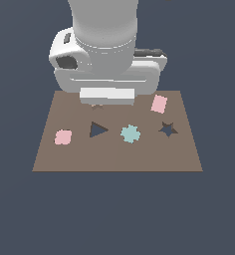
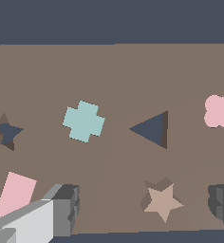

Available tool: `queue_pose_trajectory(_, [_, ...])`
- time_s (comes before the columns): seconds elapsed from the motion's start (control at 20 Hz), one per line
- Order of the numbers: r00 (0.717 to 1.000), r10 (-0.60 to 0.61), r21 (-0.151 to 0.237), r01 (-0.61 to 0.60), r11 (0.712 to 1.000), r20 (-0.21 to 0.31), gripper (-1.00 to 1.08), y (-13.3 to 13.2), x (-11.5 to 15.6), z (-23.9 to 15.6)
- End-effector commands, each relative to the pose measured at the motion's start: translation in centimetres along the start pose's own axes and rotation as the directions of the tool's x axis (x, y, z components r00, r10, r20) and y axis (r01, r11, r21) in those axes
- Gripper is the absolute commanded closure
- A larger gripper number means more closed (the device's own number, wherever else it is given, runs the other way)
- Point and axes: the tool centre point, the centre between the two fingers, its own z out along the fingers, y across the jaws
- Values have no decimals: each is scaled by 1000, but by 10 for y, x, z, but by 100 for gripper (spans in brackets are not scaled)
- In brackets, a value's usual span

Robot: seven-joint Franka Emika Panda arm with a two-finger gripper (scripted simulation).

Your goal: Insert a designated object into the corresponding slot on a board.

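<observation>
- The gripper [image 2: 142, 209] hangs low over the board's [image 1: 114, 157] far edge, jaws spread wide and holding nothing.
- In the wrist view, one finger [image 2: 66, 209] shows on one side and the other at the opposite edge, and the star [image 2: 162, 201] lies flat between them, nearer the second finger, touching neither.
- That spread looks chosen to straddle the star, so a straight drop and a squeeze should catch its points; my read is that this is the lining-up step before the grasp.
- From the exterior view, the hand hides most of the star; only a tan tip peeks out beneath it at the far edge.
- The star sits apart from every cutout, so the insertion is not yet begun.
- The slot [image 1: 168, 130] lies open and dark near the board's edge on the exterior view's right, well apart from the gripper.
- The pink rectangle [image 1: 159, 103] rests close to the far corner on that side, near the path to the slot, so a lifted carry would clear it.
- The teal cross [image 1: 130, 133] and triangular cutout [image 1: 97, 130] sit mid-board.
- A pink quatrefoil [image 1: 63, 137] lies toward the opposite edge, out of the way.
</observation>
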Motion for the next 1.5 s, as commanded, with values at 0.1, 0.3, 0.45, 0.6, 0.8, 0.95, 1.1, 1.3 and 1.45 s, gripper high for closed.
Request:
queue_pose_trajectory(0.1, [1000,-3,0,3,1000,0,-92,0,-1,1])
queue_pose_trajectory(0.3, [1000,-23,0,23,1000,-2,-92,2,-4,5])
queue_pose_trajectory(0.45, [999,-52,0,52,999,-5,-92,4,-10,11])
queue_pose_trajectory(0.6, [996,-92,1,92,996,-9,-92,7,-17,19])
queue_pose_trajectory(0.8, [987,-160,0,160,987,-16,-92,13,-30,33])
queue_pose_trajectory(0.95, [975,-221,0,221,975,-22,-92,19,-40,47])
queue_pose_trajectory(1.1, [958,-285,-1,285,959,-29,-92,27,-51,61])
queue_pose_trajectory(1.3, [936,-351,-2,351,936,-35,-92,36,-61,76])
queue_pose_trajectory(1.45, [921,-389,-3,389,921,-39,-92,41,-66,85])
